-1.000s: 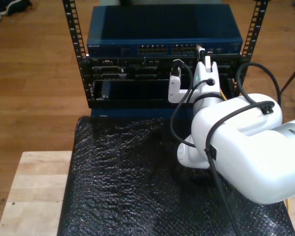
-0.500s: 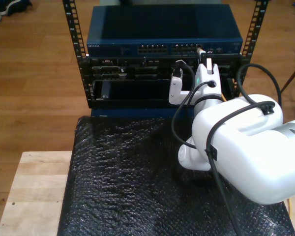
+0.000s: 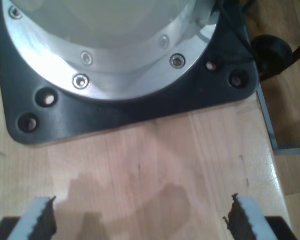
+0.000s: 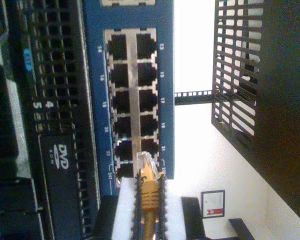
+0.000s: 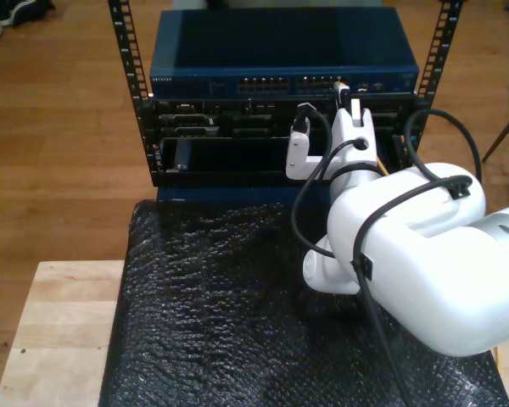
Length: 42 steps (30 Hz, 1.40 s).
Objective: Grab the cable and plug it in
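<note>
We recorded our second end effector [image 4: 149, 220] clamped on the cable [image 4: 149, 200], with the yellow-orange boot held between its pads and the clear plug [image 4: 145, 164] projecting ahead of them. In the second wrist view the plug tip stood right at the last pair of ports in the blue switch [image 4: 130, 100], at the end of the port block; whether the tip had entered a port could not be determined.

In the exterior view the second end effector [image 5: 346, 95] stood against the front of the switch [image 5: 284, 59], near the end of the port row toward the exterior view's right. Compared with the frame half a second before, the white arm [image 5: 407, 254] had shifted slightly to the left, and the plug had moved along the port row.

Our first end effector [image 3: 140, 220] was spread wide with nothing between its toothed pads [image 3: 42, 220]. It hung over the bare wood of the desk [image 3: 155, 165], close to a black base plate [image 3: 120, 107] carrying a bolted metal flange.
</note>
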Motion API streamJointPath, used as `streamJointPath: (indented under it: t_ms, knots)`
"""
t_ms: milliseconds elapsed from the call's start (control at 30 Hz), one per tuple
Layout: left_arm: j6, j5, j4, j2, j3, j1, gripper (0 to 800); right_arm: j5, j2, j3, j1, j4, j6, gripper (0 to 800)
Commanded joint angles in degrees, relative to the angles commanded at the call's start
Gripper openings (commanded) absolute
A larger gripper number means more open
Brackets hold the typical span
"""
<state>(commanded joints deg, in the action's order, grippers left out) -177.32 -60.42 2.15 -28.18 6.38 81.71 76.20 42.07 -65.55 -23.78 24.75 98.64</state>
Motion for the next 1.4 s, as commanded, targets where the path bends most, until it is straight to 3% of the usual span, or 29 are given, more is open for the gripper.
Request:
streamJointPath:
  t_ms: [533, 1400]
  knots:
    - [0.00, -0.09, 0.00, 0.00, 0.00, 0.00, 800, 0.09, -0.09, -0.26, -0.35, 2.90, 0.26, 0]
    - [0.00, -0.09, 0.00, 0.00, 0.00, 0.00, 800, 0.00, 0.00, -0.97, -0.44, 2.90, 0.26, 0]
